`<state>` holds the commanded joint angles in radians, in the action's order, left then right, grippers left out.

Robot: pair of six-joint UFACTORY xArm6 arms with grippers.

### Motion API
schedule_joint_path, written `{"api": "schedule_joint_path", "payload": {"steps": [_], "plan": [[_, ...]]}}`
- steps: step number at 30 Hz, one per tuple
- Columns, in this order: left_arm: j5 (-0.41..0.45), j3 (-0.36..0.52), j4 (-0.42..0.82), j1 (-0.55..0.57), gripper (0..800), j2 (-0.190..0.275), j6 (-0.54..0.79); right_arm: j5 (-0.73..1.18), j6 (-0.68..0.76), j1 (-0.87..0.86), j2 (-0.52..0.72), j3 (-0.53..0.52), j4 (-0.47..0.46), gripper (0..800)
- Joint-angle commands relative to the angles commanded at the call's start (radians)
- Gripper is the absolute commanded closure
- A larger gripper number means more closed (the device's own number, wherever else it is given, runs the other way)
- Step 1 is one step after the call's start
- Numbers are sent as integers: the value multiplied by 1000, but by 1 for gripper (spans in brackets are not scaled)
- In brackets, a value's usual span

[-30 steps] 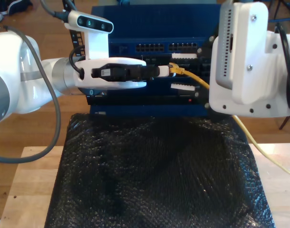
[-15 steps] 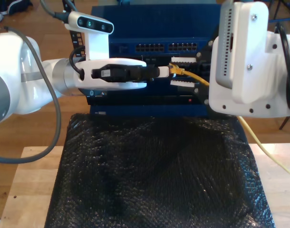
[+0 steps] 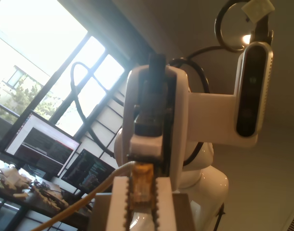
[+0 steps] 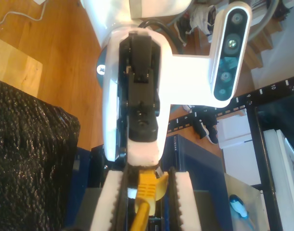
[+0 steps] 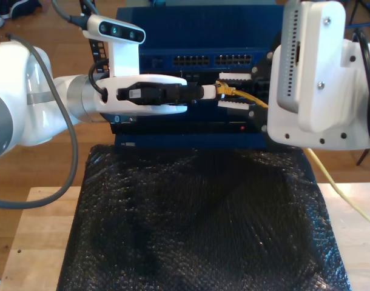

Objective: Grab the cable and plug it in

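Note:
The pale yellow cable (image 5: pixel 248 99) runs from its orange-yellow boot (image 4: pixel 148 185) down towards the exterior view's right. My first gripper (image 5: pixel 214 91), reaching in from the exterior view's left, is shut on the plug (image 3: pixel 141 185) in front of the blue switch rack (image 5: pixel 197 60). My second gripper (image 5: pixel 233 91) faces it from the exterior view's right. Its toothed fingers (image 4: pixel 178 192) straddle the boot with a small gap on one side, so it stands open. The plug tip is hidden between the two grippers.
Black bubble wrap (image 5: pixel 197 224) covers the wooden table (image 5: pixel 39 242) in front of the rack. The rack's port rows (image 5: pixel 212 60) sit just above the grippers. The second arm's white housing (image 5: pixel 318 79) blocks the exterior view's right side.
My second gripper's fingers have drawn closer together around the cable. The cable's hanging part has shifted slightly. The first arm has held still.

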<state>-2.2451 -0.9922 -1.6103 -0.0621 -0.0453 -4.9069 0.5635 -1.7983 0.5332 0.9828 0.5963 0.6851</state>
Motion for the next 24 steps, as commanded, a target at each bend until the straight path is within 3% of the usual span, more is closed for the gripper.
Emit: {"api": "schedule_joint_path", "payload": {"steps": [24], "plan": [[-3, 0, 0, 0, 780, 0, 2, 0, 0, 2, 5, -2, 0, 625]]}}
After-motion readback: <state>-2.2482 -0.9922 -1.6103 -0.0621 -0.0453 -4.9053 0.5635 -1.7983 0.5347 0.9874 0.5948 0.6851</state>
